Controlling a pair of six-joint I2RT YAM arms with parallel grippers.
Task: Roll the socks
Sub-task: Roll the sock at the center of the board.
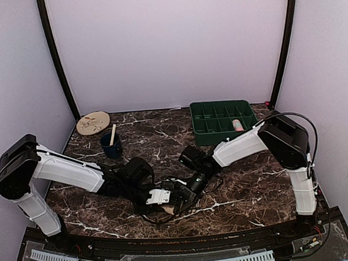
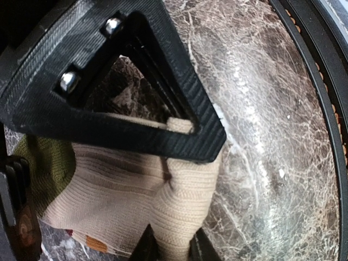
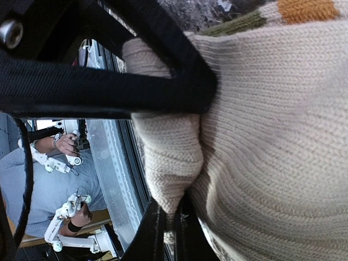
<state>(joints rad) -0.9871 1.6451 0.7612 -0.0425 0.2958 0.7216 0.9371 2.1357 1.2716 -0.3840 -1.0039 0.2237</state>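
The tan sock (image 2: 119, 190) is bunched between the 2 grippers. The right gripper (image 3: 175, 157) is clamped tight on a thin fold at the sock's edge. The left gripper (image 2: 185, 198) presses on the thicker bundle from both sides. To roll well, 1 gripper should probably anchor while the other turns fabric toward it, under even tension. What looks like the pink sock (image 1: 237, 125) sits in the green tray (image 1: 201, 135), well beyond the right gripper.

Patterned plate (image 1: 93, 122), blue cup (image 1: 111, 147), green tray (image 1: 207, 138) on marble table (image 1: 248, 185)
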